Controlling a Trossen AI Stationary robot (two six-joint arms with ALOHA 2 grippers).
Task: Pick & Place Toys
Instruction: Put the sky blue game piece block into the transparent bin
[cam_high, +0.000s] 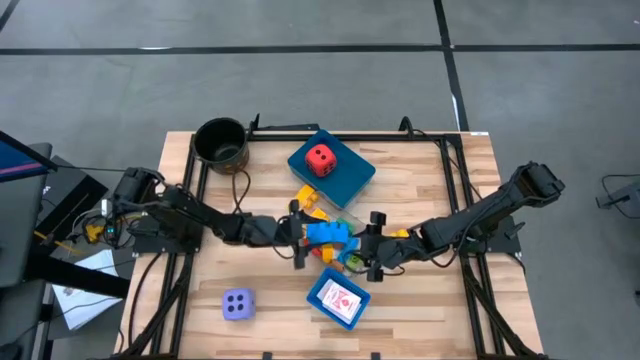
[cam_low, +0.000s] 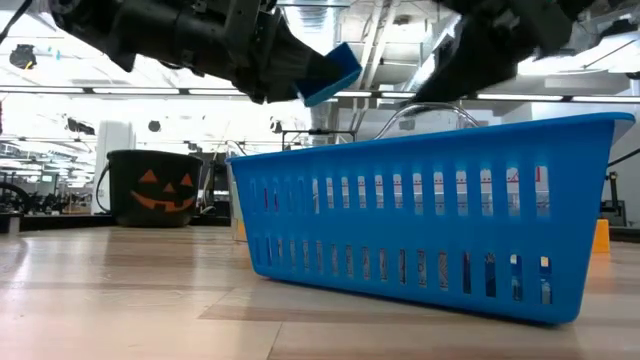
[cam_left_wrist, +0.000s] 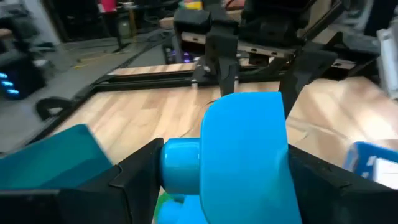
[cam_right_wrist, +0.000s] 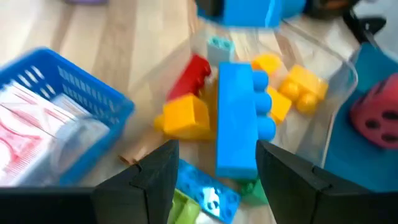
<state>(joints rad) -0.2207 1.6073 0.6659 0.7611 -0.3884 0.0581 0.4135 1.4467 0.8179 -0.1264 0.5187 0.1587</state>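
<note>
between the dark fingers (cam_left_wrist: 124, 177) of the left gripper (cam_high: 300, 238) sits a bright blue brick (cam_left_wrist: 242, 155). beyond it lie yellow bricks (cam_right_wrist: 186, 118), a red brick (cam_right_wrist: 194, 74) and a green piece (cam_right_wrist: 180, 208). near the right gripper (cam_high: 372, 250), a blue tray (cam_high: 338, 300) holds white cards (cam_right_wrist: 31, 130) with red print. a red die (cam_high: 320, 158) bears dark dots; a lavender die (cam_high: 238, 304) too.

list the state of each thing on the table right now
left tool: shut on blue brick, lifted
right tool: open above brick pile
red die: resting on overturned blue tray
lavender die: loose on table
blue basket: upright, holding cards
dark pot: upright
</note>
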